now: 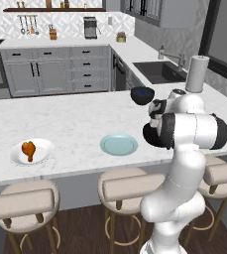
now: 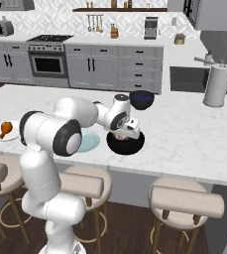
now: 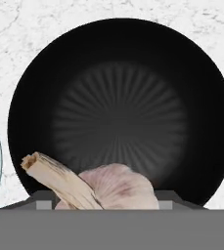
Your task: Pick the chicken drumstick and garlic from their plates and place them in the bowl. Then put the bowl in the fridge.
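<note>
Over the black bowl (image 3: 118,73), pincer (image 3: 106,202) grips garlic (image 3: 116,190) (stem leftward).

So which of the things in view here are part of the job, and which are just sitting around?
Part of the job:
- garlic, held in the gripper over the black bowl
- chicken drumstick on the white plate
- teal plate, now bare

Just sitting around:
- dark blue bowl
- paper towel roll
- stools

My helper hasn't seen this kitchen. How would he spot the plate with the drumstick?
On the marble island counter with stools, two plates lie along the near edge. The white plate, toward the stove end, carries the orange-brown drumstick; the teal plate is bare.
</note>
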